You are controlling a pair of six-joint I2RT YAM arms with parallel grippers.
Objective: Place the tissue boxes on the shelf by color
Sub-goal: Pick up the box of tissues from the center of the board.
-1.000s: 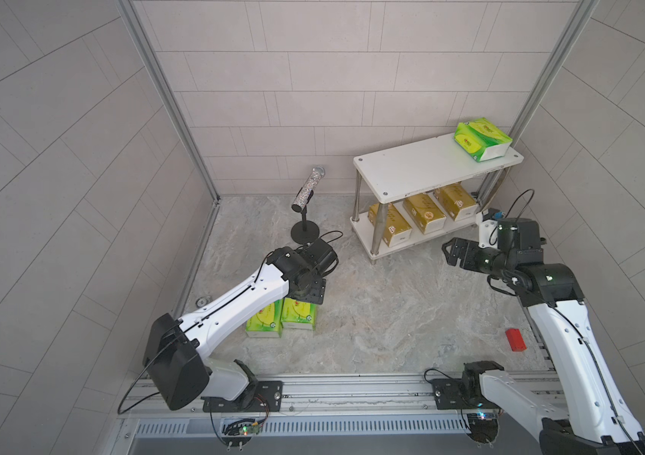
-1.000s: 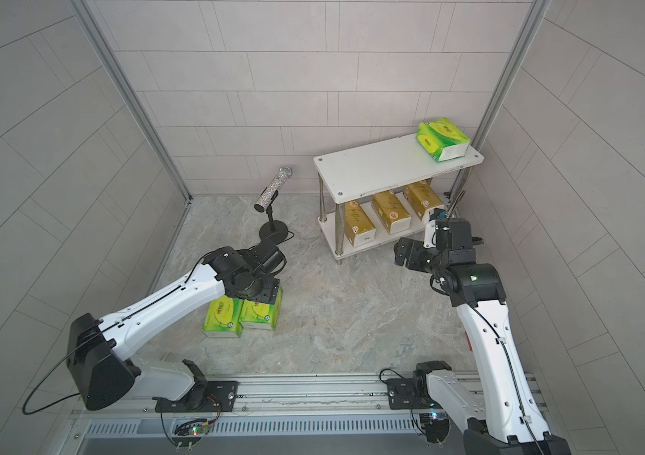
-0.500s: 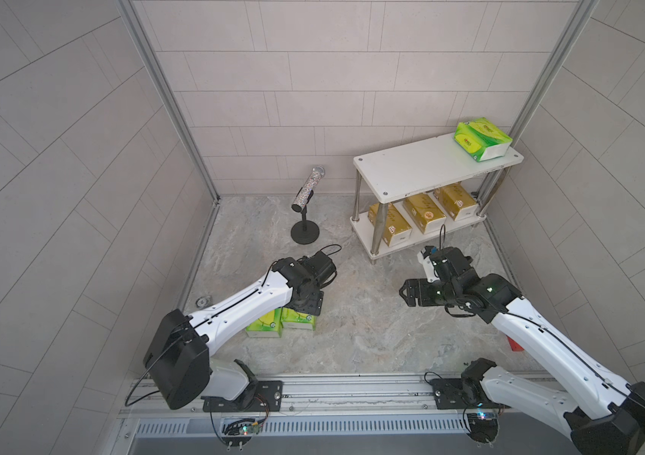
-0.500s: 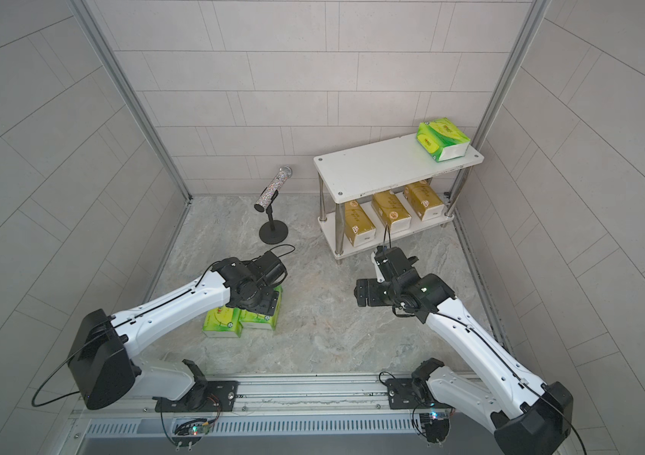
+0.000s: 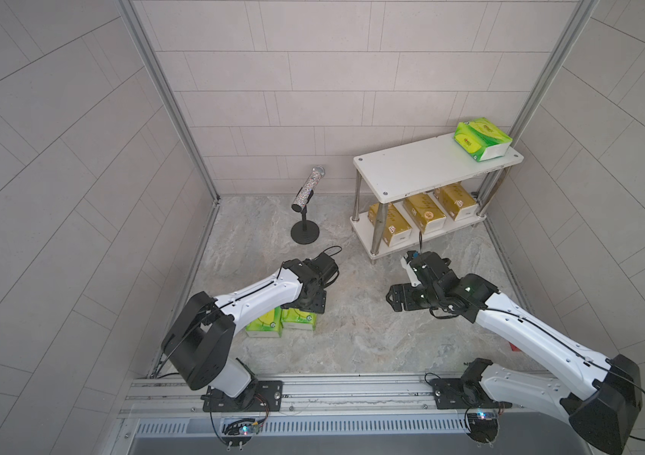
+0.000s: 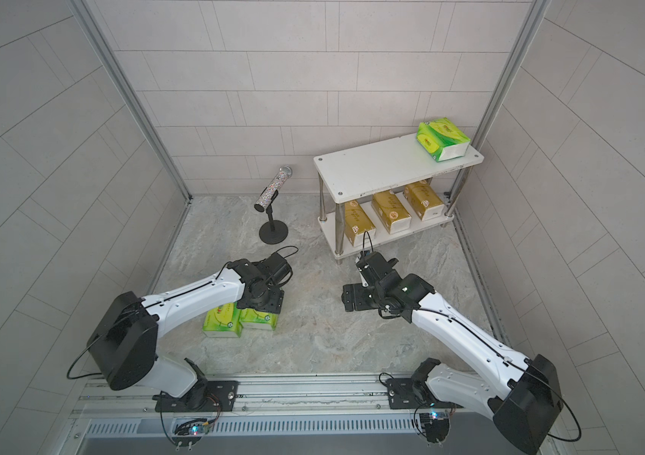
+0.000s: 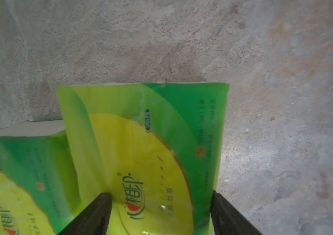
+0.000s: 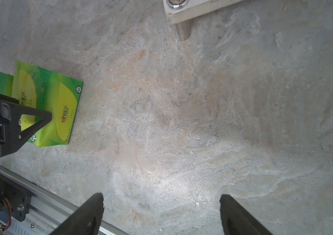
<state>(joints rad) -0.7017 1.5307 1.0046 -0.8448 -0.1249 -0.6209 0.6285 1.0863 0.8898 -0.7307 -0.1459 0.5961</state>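
Note:
Two green tissue boxes lie side by side on the floor at front left. My left gripper (image 5: 304,311) (image 6: 263,306) is down over the right one (image 5: 300,320) (image 6: 258,320). In the left wrist view its fingers (image 7: 102,205) touch both long sides of that box (image 7: 141,126), so the left gripper (image 7: 160,203) is shut on it. The other green box (image 5: 263,327) (image 7: 19,162) lies beside it. The white shelf (image 5: 419,167) (image 6: 380,167) carries one green box (image 5: 480,138) on its top board and three gold ones (image 5: 423,212) on the lower board. My right gripper (image 5: 395,301) (image 8: 161,203) hangs open over bare floor.
A glittery cylinder (image 5: 307,189) on a black-based stand stands left of the shelf. The shelf's near corner and chrome leg (image 8: 182,18) are close behind my right gripper. A metal rail (image 5: 313,390) runs along the front. Tiled walls close in on three sides.
My right arm has swung away from the shelf's right end to the middle of the floor. My left gripper has sunk onto the right green box and its jaws have closed in.

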